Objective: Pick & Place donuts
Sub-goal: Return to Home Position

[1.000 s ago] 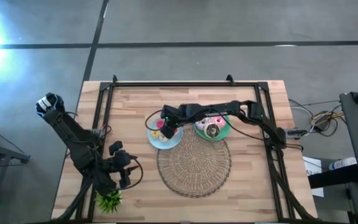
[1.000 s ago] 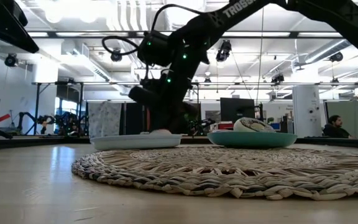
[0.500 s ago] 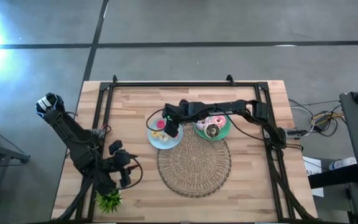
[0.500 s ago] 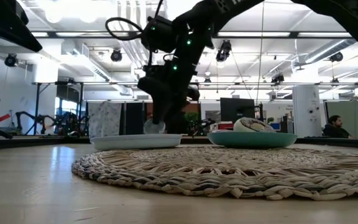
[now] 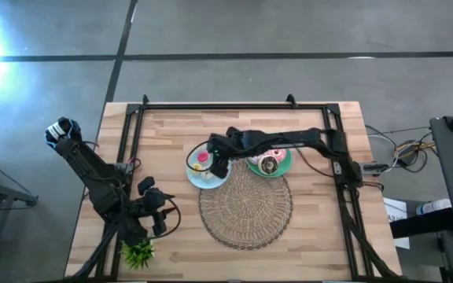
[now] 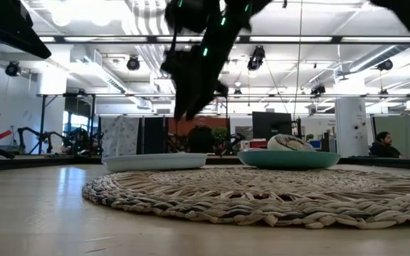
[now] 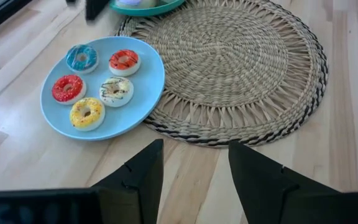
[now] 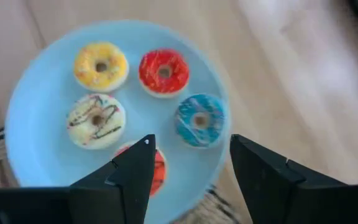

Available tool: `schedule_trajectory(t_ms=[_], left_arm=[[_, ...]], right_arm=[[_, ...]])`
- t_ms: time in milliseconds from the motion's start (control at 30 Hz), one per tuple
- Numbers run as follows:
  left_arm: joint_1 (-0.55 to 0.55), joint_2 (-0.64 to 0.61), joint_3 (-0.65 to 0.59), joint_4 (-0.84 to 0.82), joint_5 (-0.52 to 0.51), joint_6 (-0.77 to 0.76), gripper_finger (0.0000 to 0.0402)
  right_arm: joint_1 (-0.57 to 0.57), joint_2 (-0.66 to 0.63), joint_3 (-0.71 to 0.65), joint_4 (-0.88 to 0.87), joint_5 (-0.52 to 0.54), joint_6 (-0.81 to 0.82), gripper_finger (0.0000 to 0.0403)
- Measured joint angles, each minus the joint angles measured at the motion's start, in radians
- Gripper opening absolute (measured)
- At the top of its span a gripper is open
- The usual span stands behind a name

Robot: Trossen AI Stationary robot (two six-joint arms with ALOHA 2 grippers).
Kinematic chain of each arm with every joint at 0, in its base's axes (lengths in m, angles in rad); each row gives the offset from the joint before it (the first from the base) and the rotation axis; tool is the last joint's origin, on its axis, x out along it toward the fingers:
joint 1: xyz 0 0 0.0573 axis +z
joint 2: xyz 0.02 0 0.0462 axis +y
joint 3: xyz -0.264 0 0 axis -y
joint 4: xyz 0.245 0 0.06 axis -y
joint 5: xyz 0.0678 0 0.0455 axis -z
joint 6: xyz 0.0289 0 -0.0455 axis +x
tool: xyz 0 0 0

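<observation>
Several donuts lie flat on a pale blue plate (image 8: 42, 162): yellow (image 8: 101, 66), red (image 8: 164, 73), blue (image 8: 199, 120), cream with brown drizzle (image 8: 96, 120), and an orange-red one (image 8: 157, 169) partly behind a finger. My right gripper (image 8: 191, 146) hangs open above this plate (image 5: 195, 178), holding nothing. A green plate (image 5: 287, 167) beside it carries more donuts (image 5: 268, 163). My left gripper (image 7: 194, 149) waits open near the table's front left (image 5: 160, 217), well short of the blue plate (image 7: 148, 93).
A round woven mat (image 5: 244, 206) lies in the middle of the table, with both plates at its far edge. A small green spiky plant (image 5: 138, 253) stands at the front left corner. Black frame rails (image 5: 234, 106) run along the table's far and side edges.
My right gripper has let go of a donut on the pale blue plate and has risen clear above it, drifting slightly toward the table's right edge. The donut stays on the plate.
</observation>
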Motion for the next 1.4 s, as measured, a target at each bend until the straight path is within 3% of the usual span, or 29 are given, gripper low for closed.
schedule_trajectory(t_ms=[167,333,500,633,767,967,1067,1233,1400], left_arm=[[0.018,0.0,0.0,0.016,0.006,0.012,0.0155],[0.127,-0.012,0.0,0.147,0.076,0.237,0.0148],[0.357,-0.014,0.0,0.424,0.337,0.572,0.0128],[0.576,-0.015,0.0,0.601,0.563,0.693,0.0118],[0.754,-0.036,0.0,0.655,0.671,0.685,0.0117],[0.906,-0.094,0.0,0.631,0.674,0.522,0.0117],[0.923,-0.118,0.001,0.624,0.669,0.429,0.0117],[0.918,-0.128,0.001,0.633,0.676,0.505,0.0117],[0.952,-0.13,-0.048,0.704,0.758,0.564,0.0117]], right_arm=[[0.106,-0.18,-0.099,-0.016,0.073,-0.006,0.0201],[0.159,-0.395,-0.439,-0.031,0.082,0.296,0.0201],[0.219,-0.661,-0.612,0.059,0.107,0.457,0.0198],[0.212,-0.832,-0.692,0.04,0.206,0.458,0.0192],[0.172,-0.998,-0.787,0.02,0.201,0.458,0.0186],[0.157,-1.231,-0.849,-0.008,0.18,0.484,0.0182],[0.163,-1.328,-0.863,-0.004,0.166,0.574,0.0183],[0.172,-1.46,-0.888,0.0,0.133,0.353,0.0183],[0.156,-1.588,-1.023,0.076,0.111,0.357,0.0181]])
